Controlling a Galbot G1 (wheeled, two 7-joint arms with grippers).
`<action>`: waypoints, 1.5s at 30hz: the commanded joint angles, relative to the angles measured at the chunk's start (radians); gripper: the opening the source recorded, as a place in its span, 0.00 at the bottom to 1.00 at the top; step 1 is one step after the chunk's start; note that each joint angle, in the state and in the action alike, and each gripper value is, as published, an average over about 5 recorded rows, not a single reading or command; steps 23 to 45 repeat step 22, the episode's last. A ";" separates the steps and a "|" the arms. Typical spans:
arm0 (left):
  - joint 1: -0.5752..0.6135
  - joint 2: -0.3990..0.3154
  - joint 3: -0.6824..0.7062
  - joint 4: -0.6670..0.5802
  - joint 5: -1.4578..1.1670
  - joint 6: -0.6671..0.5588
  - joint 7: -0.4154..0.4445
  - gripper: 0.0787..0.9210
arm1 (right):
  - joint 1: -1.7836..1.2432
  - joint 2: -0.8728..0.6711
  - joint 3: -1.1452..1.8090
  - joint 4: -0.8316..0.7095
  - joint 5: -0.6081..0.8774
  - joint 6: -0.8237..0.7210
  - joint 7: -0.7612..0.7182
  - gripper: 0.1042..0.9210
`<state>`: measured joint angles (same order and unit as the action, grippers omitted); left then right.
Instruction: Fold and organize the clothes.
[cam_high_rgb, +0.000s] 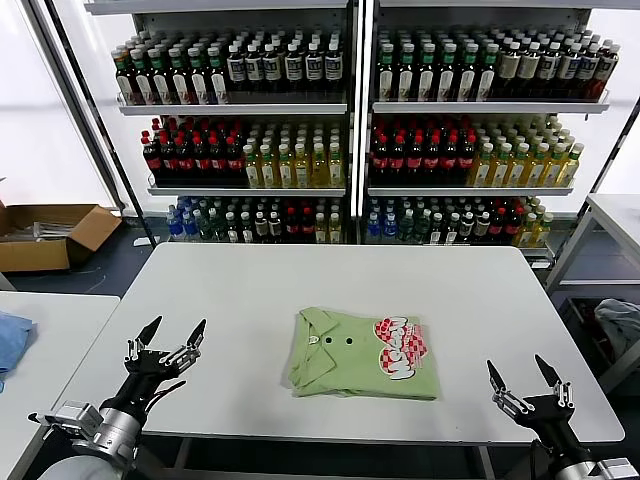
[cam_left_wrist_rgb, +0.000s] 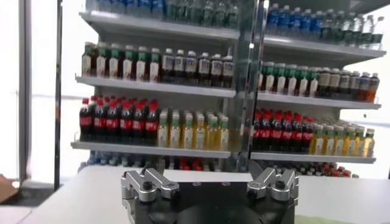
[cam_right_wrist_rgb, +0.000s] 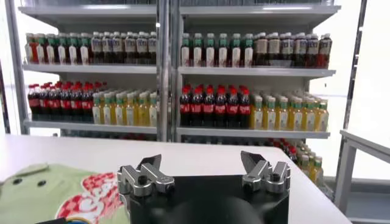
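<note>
One folded shirt on table | left gripper, right gripper: jaws apart, seemingly empty

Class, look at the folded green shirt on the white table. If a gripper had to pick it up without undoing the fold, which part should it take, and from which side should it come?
Probably the plain folded edge nearest the robot, approached low from the robot's side. The shirt lies flat as a compact rectangle with collar and print facing up. Both the left gripper and right gripper are open and apart from it.
</note>
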<state>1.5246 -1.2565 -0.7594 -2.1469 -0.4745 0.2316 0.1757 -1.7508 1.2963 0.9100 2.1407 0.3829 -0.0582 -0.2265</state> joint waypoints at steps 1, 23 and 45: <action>0.038 -0.034 -0.033 0.025 0.112 -0.120 0.144 0.88 | -0.052 0.032 0.003 -0.020 -0.045 0.042 -0.023 0.88; 0.071 -0.030 -0.139 0.030 0.089 -0.157 0.185 0.88 | -0.051 0.054 -0.010 0.002 -0.022 -0.001 -0.022 0.88; 0.071 -0.030 -0.139 0.030 0.089 -0.157 0.185 0.88 | -0.051 0.054 -0.010 0.002 -0.022 -0.001 -0.022 0.88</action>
